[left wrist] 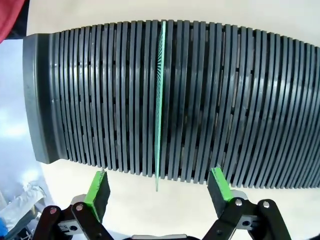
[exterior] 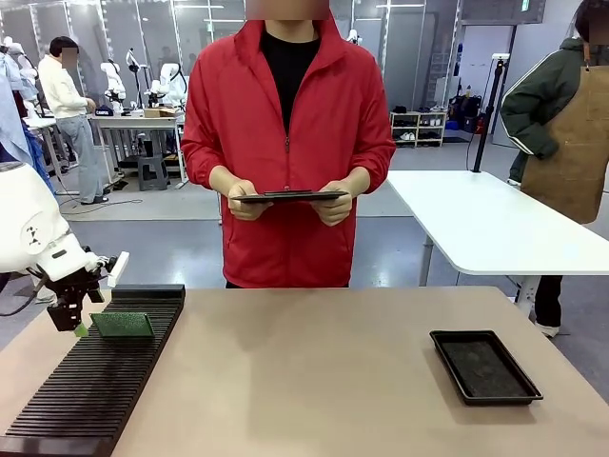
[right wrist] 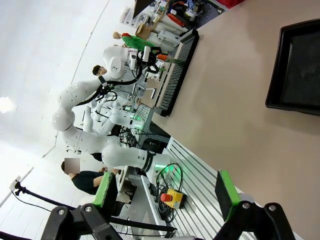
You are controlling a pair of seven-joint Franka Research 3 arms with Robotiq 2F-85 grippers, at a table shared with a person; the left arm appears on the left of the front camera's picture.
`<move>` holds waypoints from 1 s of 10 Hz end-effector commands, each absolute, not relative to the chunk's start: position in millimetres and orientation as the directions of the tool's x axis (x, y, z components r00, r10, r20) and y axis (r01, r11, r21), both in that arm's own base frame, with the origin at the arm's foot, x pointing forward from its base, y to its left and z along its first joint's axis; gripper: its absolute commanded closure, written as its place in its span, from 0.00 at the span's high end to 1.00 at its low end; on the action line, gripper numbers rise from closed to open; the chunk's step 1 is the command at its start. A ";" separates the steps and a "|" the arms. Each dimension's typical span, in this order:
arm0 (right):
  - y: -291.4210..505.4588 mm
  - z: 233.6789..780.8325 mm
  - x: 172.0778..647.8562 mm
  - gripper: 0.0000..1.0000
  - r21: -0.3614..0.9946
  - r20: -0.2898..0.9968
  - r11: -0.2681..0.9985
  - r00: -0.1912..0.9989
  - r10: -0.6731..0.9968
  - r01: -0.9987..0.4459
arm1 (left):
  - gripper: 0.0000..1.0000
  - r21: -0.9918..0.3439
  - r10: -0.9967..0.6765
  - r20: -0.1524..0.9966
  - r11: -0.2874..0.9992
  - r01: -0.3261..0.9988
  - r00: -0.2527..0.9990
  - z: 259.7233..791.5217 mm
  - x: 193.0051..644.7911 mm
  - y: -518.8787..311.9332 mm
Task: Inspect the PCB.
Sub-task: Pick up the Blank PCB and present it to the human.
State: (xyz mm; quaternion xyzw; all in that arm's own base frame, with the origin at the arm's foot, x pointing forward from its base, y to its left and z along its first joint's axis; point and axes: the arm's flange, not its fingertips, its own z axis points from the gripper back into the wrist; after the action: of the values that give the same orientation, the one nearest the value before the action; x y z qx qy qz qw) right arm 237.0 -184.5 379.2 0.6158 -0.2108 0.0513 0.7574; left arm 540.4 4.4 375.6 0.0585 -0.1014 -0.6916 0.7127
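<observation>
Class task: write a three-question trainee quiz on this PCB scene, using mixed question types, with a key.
1. True or false: the left end effector is shut on the PCB.
2. Where is the PCB? A) in a person's hands B) upright in the rack C) flat on the table
3. Fill in: the tray lies on the robot's ___ side.
Key: 1 false (open, fingers either side of it); 2 B; 3 right.

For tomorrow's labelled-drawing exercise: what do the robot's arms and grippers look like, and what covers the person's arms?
The left arm has a rounded white shell and a loose black cable. The left gripper and right gripper are black, bolted linkages with flat green pads. The person wears long red jacket sleeves.
</observation>
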 end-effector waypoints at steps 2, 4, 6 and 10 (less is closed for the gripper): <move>-184.5 380.8 236.6 1.00 0.910 0.389 0.228 0.903 -0.183 -0.346 | 1.00 0.182 -0.998 0.064 0.031 0.983 0.020 371.7 549.4 0.3; -184.5 380.8 236.6 1.00 0.910 0.389 0.228 0.903 -0.183 -0.346 | 0.90 0.184 -0.998 0.063 0.031 0.982 0.019 367.1 552.0 -1.4; -184.5 380.8 236.6 1.00 0.910 0.389 0.228 0.903 -0.183 -0.346 | 0.31 0.181 -0.999 0.053 0.024 0.983 0.014 363.5 552.9 -3.9; -184.5 380.8 236.6 1.00 0.910 0.389 0.228 0.903 -0.183 -0.346 | 0.11 0.175 -0.999 0.042 0.005 0.985 -0.002 362.8 550.1 -5.9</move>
State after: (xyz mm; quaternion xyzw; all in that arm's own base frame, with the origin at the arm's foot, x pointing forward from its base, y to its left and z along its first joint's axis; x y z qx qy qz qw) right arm 237.0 -184.5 379.2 0.6158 -0.2108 0.0513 0.7574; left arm 544.4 -6.8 360.9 0.0468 -0.0898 -0.7006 0.7063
